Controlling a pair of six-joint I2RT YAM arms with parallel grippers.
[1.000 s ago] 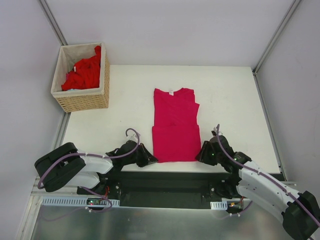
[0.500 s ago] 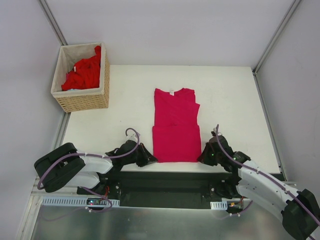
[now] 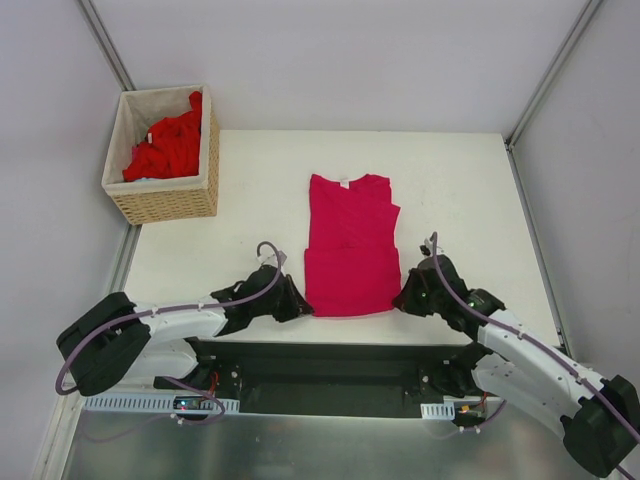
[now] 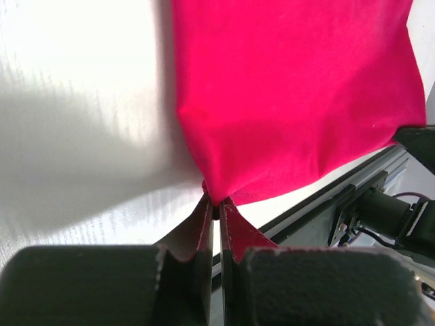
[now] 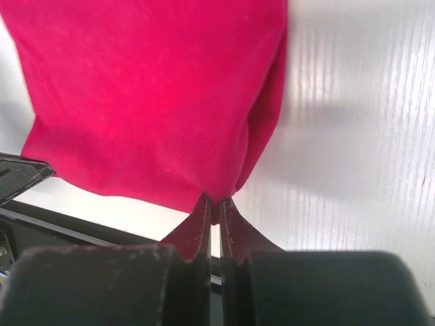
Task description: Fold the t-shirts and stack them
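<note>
magenta t-shirt (image 3: 348,250): you have one, on the table (image 3: 470,200).
red t-shirts (image 3: 165,145): you cannot count these (they sit bunched in a single heap inside the basket).
wicker basket (image 3: 165,205): you have one.
table: you have one.
arms: you have two, the left arm (image 3: 170,322) and the right arm (image 3: 525,352).
grippers: you have two, the left gripper (image 3: 303,310) and the right gripper (image 3: 398,303), one on each arm.

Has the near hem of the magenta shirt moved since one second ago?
Yes. The near hem of the magenta cloth t-shirt now lies farther from the front edge of the white table, corners pinched by left fingers and right fingers.
</note>
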